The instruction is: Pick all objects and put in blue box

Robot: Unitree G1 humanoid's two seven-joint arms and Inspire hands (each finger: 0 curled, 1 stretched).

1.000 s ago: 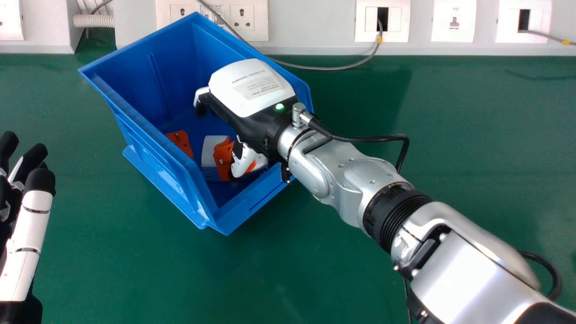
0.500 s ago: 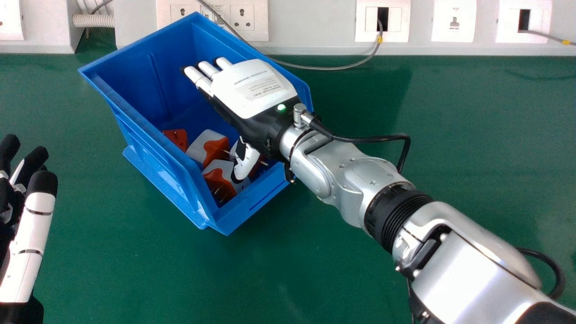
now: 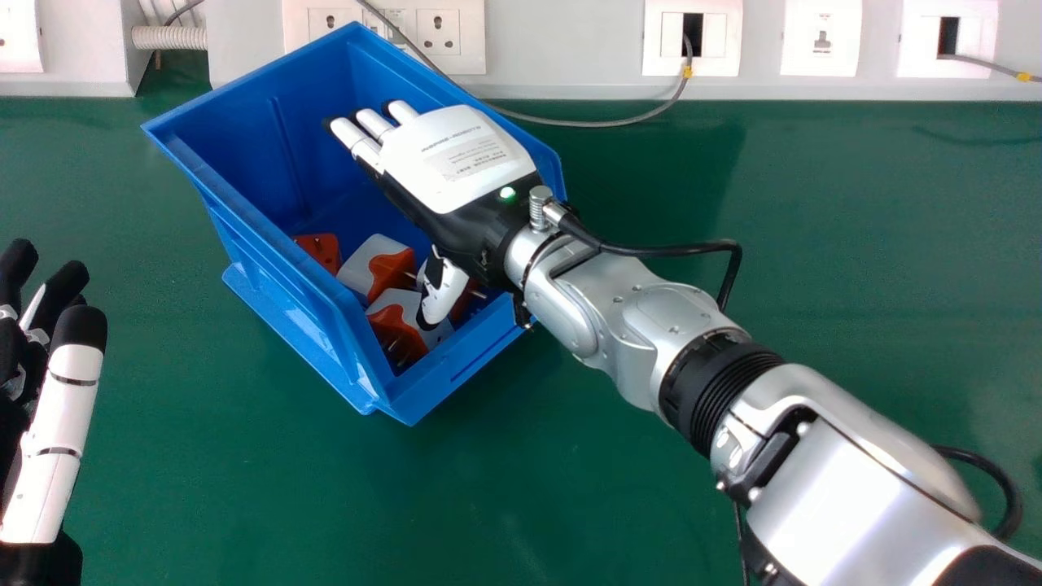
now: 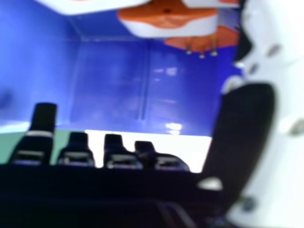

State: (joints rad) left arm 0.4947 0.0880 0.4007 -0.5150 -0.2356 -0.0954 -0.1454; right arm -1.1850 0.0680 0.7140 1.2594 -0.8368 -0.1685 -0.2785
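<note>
My right hand point(image 3: 456, 159) is over the blue box point(image 3: 269, 232) in the head view, its fingers straight and holding nothing. Below its thumb, several white and orange plugs lie on the box floor, among them one plug point(image 3: 393, 273) near the middle and another point(image 3: 399, 330) by the front wall. An orange piece point(image 3: 321, 251) rests beside the box's left wall. In the right hand view, the hand point(image 4: 247, 128) has its fingers extended, with a white and orange plug point(image 4: 168, 19) inside the box. My left hand point(image 3: 61, 399) is open over the table at the left edge.
The green table point(image 3: 570, 472) spreads around the box. Behind it runs a white wall trunking point(image 3: 570, 49) with sockets, and a grey cable point(image 3: 602, 124) droops onto the table behind the box. A black cable point(image 3: 692, 251) loops along my right forearm.
My right hand's fingers have gone from curled to straight. White and orange plugs now lie in the box's front part below it, let go from the hand. The left hand has barely shifted.
</note>
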